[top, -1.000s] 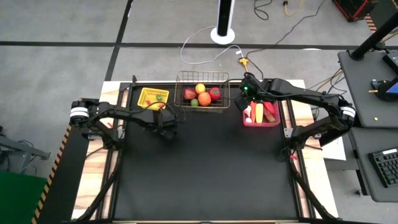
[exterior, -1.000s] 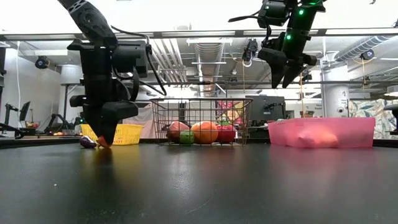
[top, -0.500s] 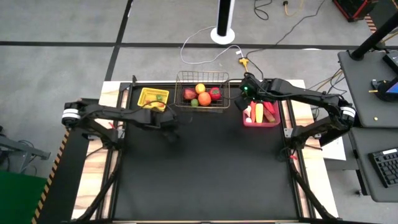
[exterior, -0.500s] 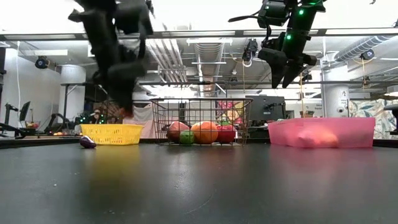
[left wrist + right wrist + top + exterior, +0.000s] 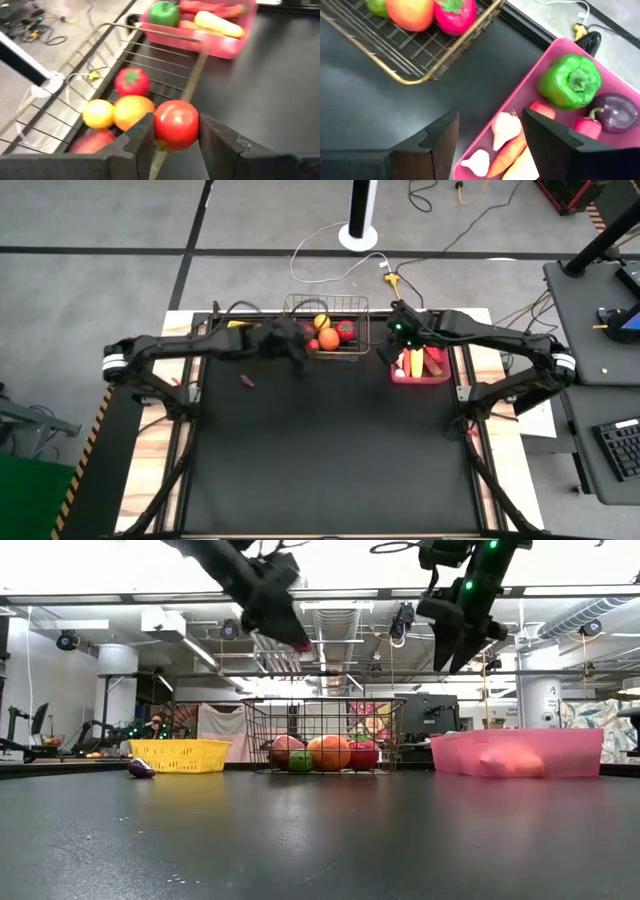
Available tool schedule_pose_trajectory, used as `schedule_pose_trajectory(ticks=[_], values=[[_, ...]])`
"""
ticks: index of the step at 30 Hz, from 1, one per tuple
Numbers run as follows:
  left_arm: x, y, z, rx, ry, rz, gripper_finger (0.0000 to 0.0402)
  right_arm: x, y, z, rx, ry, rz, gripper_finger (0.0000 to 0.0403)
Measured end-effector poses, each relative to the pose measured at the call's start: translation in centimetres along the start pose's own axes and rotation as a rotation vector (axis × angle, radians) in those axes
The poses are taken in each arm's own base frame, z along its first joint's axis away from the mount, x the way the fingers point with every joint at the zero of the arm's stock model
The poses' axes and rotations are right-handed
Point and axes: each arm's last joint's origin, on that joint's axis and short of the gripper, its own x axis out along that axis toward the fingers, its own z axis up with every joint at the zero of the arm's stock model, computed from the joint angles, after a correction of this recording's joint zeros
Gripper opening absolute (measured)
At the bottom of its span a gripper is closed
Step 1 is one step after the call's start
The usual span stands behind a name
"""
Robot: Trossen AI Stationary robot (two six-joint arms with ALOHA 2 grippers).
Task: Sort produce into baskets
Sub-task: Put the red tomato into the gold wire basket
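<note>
Grey floor (image 5: 100,270), black table (image 5: 330,450)

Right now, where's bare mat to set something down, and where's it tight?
Free: the whole black mat in front of the three containers; only a small purple piece lies on it, at the left. Crowded: the wire basket, with the left gripper holding a red fruit over it, and the pink bin under the open right gripper.

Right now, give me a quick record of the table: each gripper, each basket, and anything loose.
left gripper: shut on red round fruit, above the wire basket's near rim
right gripper: open, empty, over the pink bin's edge
wire basket: several fruits inside
pink bin: green pepper, other vegetables
yellow tray: contents not visible
loose: purple piece on the mat
</note>
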Motion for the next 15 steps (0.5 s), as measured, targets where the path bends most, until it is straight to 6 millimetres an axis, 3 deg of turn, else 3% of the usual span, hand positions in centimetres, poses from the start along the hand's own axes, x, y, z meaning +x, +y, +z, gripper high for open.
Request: schedule_pose_trajectory(ticks=[9, 15], values=[[6.3, 3.6, 3.2, -0.021, 0.024, -0.049, 0.0122, -2.5, -0.2, -0.5, 0.022, -0.074, 0.046, 0.021], [10.4, 4.7, 3.2, -0.032, 0.077, -0.029, 0.0123, -2.8, -0.2, -0.6, 0.025, -0.086, 0.046, 0.021]])
